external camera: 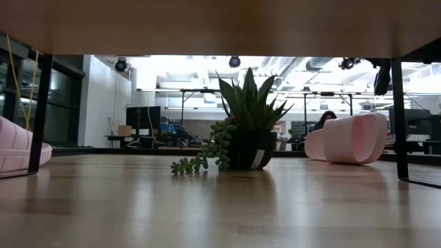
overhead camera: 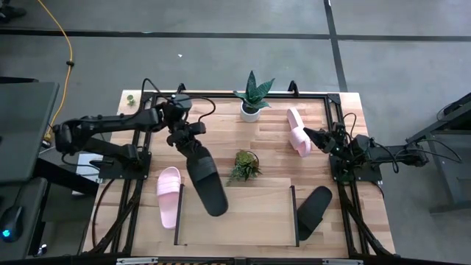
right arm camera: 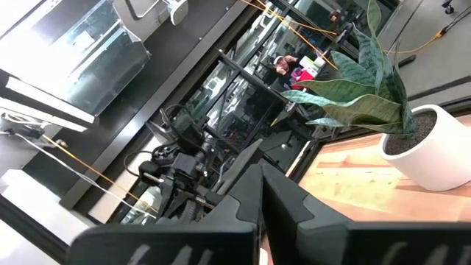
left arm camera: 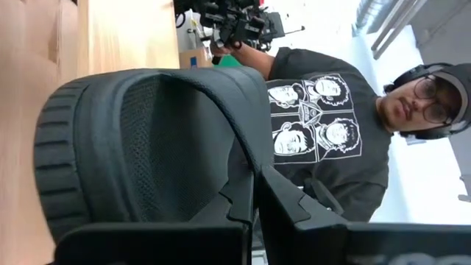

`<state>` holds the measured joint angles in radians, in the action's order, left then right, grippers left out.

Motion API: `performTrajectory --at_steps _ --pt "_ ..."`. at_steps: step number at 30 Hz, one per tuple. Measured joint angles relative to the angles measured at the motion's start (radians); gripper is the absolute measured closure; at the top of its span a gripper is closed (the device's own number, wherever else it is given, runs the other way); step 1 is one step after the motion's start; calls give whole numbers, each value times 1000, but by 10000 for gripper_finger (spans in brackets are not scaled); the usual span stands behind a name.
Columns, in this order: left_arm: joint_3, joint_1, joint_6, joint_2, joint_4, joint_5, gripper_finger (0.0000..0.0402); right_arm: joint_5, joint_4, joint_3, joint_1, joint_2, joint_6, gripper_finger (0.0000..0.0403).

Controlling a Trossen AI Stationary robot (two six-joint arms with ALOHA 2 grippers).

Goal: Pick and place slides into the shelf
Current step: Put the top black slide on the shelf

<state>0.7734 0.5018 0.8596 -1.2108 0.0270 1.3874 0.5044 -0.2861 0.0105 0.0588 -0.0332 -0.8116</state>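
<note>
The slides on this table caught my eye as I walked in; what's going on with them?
The left gripper is shut on the strap of a matte black foam slide, holding it near the low light-wood shelf. The right gripper, shut and holding nothing, sits beside a pale pink slide. Another pink slide and another black slide lie just outside the shelf's sides.

Black slide point(overhead camera: 207, 179) held over shelf point(overhead camera: 235, 221), others scattered on table

Left arm's stretched out over the middle of the table, left gripper point(overhead camera: 193, 147) clamped on a black slide point(overhead camera: 206, 180). Right gripper point(overhead camera: 315, 137) closed, hanging at the right side.
</note>
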Motion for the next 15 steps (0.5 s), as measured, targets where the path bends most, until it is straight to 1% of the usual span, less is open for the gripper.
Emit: performTrajectory --at_steps 3,8,15 --pt "0 -2 -8 -13 1 5 401 1 9 0 0 0 0 402" --pt "0 -38 -21 -31 15 8 401 5 13 0 0 0 0 402" --pt "0 -89 -81 -41 88 -1 401 11 13 0 0 0 0 402"
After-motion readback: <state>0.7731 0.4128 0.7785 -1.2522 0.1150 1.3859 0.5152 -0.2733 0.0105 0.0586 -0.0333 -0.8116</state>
